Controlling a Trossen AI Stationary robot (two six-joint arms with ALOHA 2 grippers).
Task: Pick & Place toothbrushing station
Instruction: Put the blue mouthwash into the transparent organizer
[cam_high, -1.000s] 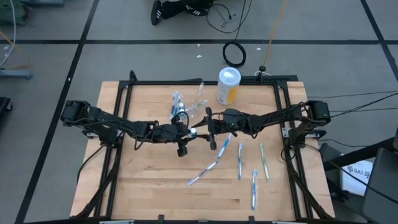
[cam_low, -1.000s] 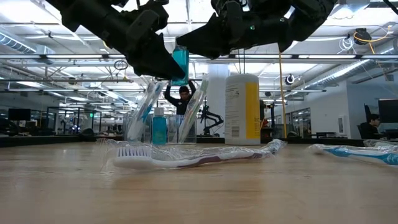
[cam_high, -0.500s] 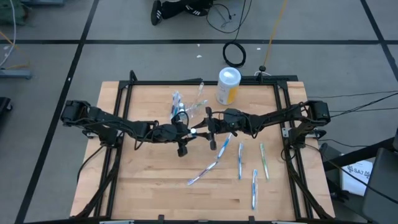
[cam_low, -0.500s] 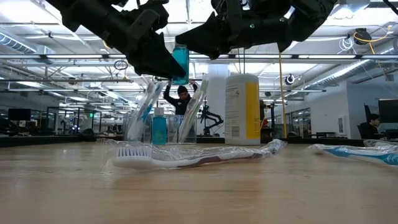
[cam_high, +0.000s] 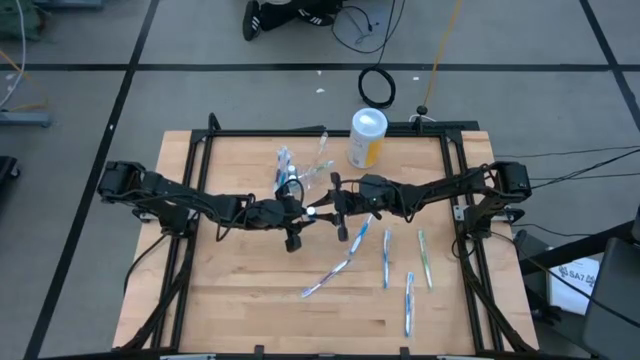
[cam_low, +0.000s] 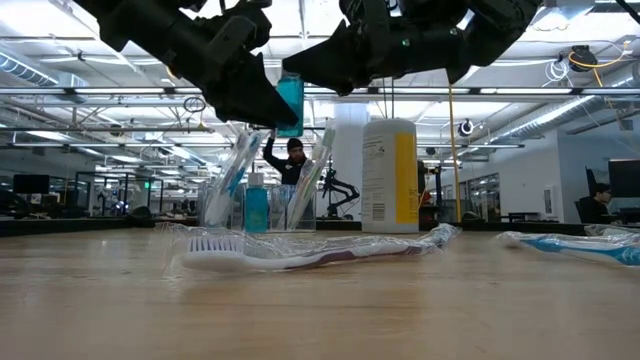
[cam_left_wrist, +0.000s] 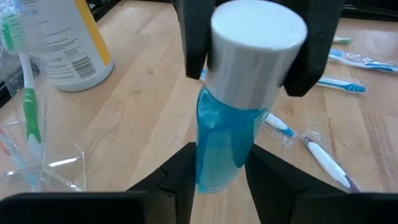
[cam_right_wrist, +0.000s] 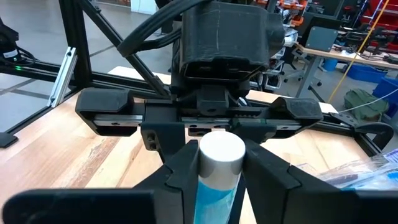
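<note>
Teal bottle (cam_left_wrist: 230, 130): held mid-air above table (cam_high: 240, 300), pinched from opposite ends by left gripper (cam_left_wrist: 217, 177) and right gripper (cam_right_wrist: 217, 171), both closed on it.

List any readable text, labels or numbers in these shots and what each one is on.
No text can be read for certain.
Yellow canister: its white label carries lines of print and a barcode, too blurred to read.
Teal bottle: no print shows on the teal body or the white cap.
White label on the floor right of the table: dark characters, too small to read.
</note>
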